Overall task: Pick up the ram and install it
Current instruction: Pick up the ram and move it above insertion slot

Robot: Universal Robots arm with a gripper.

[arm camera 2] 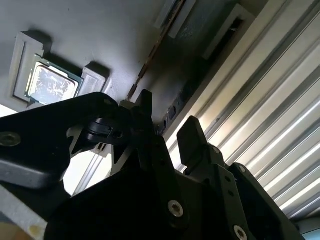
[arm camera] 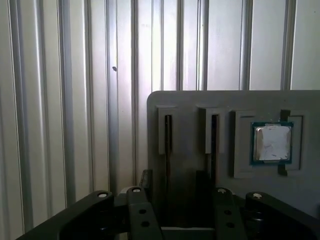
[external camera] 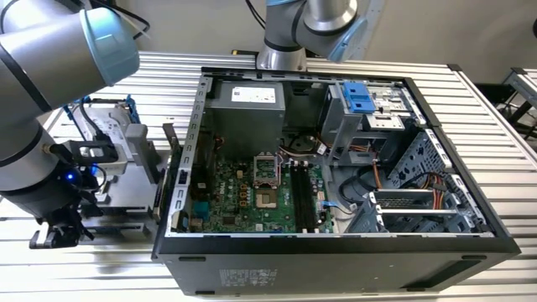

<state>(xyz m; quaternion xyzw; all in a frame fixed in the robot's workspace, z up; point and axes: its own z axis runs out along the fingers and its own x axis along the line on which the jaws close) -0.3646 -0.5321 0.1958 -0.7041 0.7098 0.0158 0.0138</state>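
In the first wrist view the ram [arm camera: 168, 145] is a thin dark stick standing on edge in a slot of a grey holder plate [arm camera: 190, 102]. It runs toward the gap between my fingers. A second stick like it [arm camera: 214, 140] stands in the neighbouring slot. My gripper [arm camera: 174, 184] is open just short of the plate, touching neither stick. The second wrist view has the gripper [arm camera 2: 167, 122] with a stick's thin edge [arm camera 2: 152, 50] beyond it. In the exterior view the gripper [external camera: 57, 236] hangs low at the exterior view's left, outside the open computer case [external camera: 336, 248].
A processor chip [arm camera: 272, 143] lies in a recess of the plate beside the sticks. Inside the case the green motherboard [external camera: 243, 201] carries long black memory slots [external camera: 304, 198]. A second robot arm [external camera: 293, 31] stands behind the case. The table is ribbed metal [arm camera: 65, 100].
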